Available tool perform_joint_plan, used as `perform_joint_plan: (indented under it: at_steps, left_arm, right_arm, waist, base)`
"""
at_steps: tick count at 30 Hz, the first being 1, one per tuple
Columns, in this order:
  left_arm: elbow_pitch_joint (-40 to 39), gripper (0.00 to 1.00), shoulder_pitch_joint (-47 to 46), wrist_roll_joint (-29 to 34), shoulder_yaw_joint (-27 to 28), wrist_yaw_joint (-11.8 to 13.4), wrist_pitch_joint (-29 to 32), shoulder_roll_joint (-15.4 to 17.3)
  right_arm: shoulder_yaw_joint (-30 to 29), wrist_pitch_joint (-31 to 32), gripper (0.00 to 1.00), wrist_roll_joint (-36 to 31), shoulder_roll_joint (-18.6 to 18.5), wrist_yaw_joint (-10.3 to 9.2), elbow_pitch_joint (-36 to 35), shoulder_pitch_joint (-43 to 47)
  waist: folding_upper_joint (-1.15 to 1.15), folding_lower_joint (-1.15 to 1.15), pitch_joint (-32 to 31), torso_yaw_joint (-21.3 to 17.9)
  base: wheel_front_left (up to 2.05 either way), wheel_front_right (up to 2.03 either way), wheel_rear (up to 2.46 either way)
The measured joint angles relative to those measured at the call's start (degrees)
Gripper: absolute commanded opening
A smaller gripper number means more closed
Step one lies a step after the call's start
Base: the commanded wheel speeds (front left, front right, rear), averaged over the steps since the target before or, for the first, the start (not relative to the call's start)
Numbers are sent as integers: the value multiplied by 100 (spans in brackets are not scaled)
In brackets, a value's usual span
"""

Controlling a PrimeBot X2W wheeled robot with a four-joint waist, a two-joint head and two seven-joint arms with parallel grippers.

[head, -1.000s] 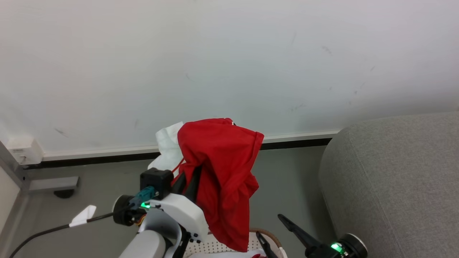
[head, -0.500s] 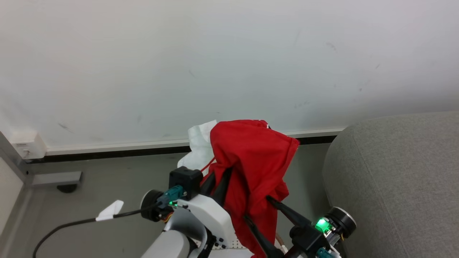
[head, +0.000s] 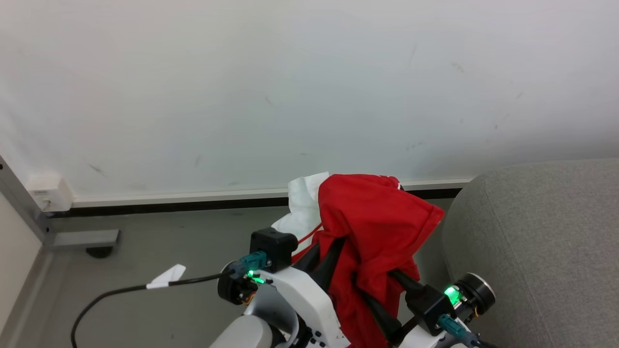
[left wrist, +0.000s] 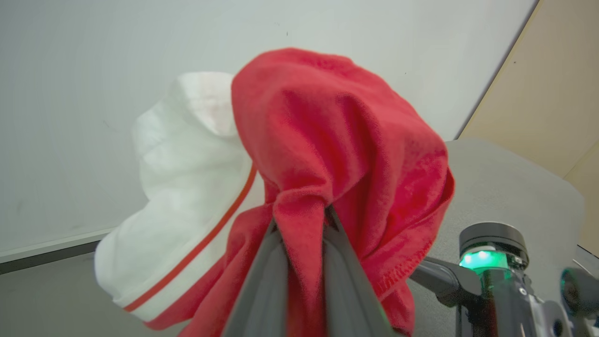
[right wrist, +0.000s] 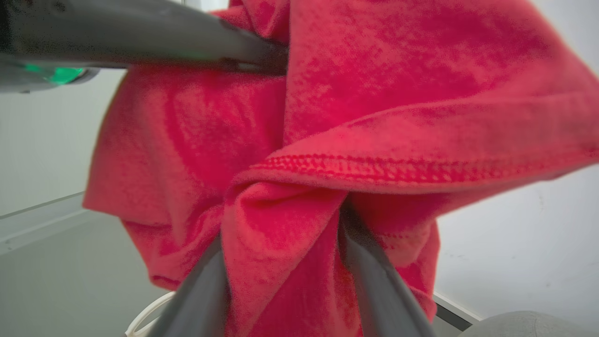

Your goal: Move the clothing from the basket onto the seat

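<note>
Left claw (left wrist: 302, 234): closed on a red fold of the clothing (head: 377, 227).
Right claw (right wrist: 281, 262): a hemmed bunch sits between its closing fingers.
Clothing: draped over both claws, held well above the floor (head: 169, 241).
Seat (head: 541, 241): set just beside the clothing, to its right; the right arm is nearer.
Coming move: judged a handover from the left claw to the right.

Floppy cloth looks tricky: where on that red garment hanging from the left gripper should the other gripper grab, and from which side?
Probably the drooping red fold of the clothing, by its stitched hem, coming from below on the seat side. The left gripper pinches the bunched top, so this lower fold hangs free and gathers thin enough for the right gripper.
</note>
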Motion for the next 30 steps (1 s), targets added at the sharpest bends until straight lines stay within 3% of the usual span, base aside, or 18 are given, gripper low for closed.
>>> perform_joint_plan:
  at_steps: [1,8,13,15,17,30]
  left_arm:
    - [-8,0,5,-36,-7,-12,9,-2]
    - [-29,0,62,-98,18,37,51,36]
    - [-24,26,71,-122,60,83,43,90]
    - [-16,49,93,-127,74,90,-1,137]
    - [-7,100,97,-127,73,96,-5,153]
    - [69,100,115,57,-119,-87,-361,349]
  right_arm:
    - [41,0,0,75,-3,0,54,-9]
    - [76,0,0,499,5,0,204,-37]
    - [-53,0,0,733,5,0,136,-38]
    - [-205,0,0,856,3,-1,4,-38]
    - [-265,0,0,873,2,0,-27,-38]
    - [-1274,1,0,884,2,-1,-554,-38]
  waist:
    - [0,0,-4,3]
    - [0,0,-10,-11]
    - [0,0,12,-51]
    - [0,0,21,-82]
    - [0,0,28,-92]
    - [0,0,99,-214]
  base:
    - [0,0,0]
    - [0,0,0]
    - [0,0,0]
    - [0,0,0]
    - [0,0,0]
    - [0,0,0]
